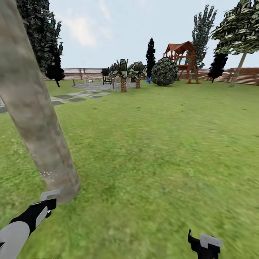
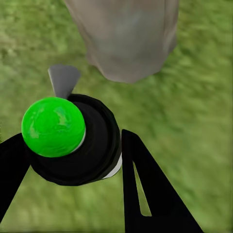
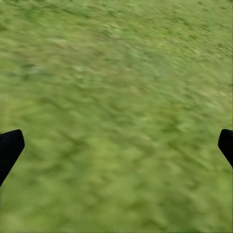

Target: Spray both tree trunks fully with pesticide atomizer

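In the head view a thick grey-brown tree trunk (image 1: 34, 118) leans across the picture from 11 o'clock down to about 8 o'clock, its base planted in the lawn (image 1: 154, 151) of the garden; a few tiny white specks of pesticide (image 1: 48, 175) cling to the bark low down, just above the base. At 7 o'clock the left gripper (image 1: 46, 205) reaches toward the foot of the trunk, a pale grey part of the gripper poking up at its tip, very near the bark. The left wrist view shows that gripper (image 2: 73, 160) clamped on the pesticide atomizer (image 2: 77, 143) — a round black body with a bright green cap (image 2: 52, 126), held between two black fingers (image 2: 145, 194), its grey nozzle (image 2: 63, 80) aimed at the trunk's base (image 2: 126, 39) just beyond. The right gripper (image 1: 204, 245) hangs low at 5 o'clock over bare grass, well apart from the trunk; in the right wrist view its black fingertips (image 3: 9, 148) sit at opposite edges with only blurred lawn (image 3: 116, 111) between them, so the jaws stand wide apart and hold nothing. Farther off, toward 12 o'clock, lie a grey paved patio (image 1: 95, 86) with stepping stones, two short palms (image 1: 124, 73), a rounded shrub (image 1: 164, 72), a red-brown playset (image 1: 183, 59) and the slatted wooden fence (image 1: 248, 76).
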Robot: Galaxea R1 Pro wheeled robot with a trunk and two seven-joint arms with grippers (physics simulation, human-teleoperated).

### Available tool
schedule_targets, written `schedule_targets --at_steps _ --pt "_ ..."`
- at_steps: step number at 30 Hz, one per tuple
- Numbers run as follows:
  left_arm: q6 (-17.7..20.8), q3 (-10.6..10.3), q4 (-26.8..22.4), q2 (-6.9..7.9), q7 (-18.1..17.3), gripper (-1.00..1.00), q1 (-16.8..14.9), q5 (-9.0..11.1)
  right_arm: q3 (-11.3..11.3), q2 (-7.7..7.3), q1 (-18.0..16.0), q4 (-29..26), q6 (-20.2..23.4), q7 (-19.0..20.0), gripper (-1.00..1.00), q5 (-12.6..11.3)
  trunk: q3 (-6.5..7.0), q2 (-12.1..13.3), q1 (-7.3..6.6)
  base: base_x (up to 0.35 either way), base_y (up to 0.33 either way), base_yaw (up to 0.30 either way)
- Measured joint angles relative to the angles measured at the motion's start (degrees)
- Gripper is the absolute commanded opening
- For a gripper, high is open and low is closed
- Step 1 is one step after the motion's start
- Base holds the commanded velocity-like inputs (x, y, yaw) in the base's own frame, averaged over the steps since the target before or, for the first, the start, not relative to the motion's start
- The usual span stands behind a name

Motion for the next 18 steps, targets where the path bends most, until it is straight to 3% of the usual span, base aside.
schedule_targets --at_steps 18 --pt "-0.1 0.0 0.1 -0.31 0.0 -1.00 0.0 0.0 0.0 0.00 0.0 0.0 0.0 0.0 1.00 0.0 0.00 0.0 0.00 0.181 -0.206 0.276"
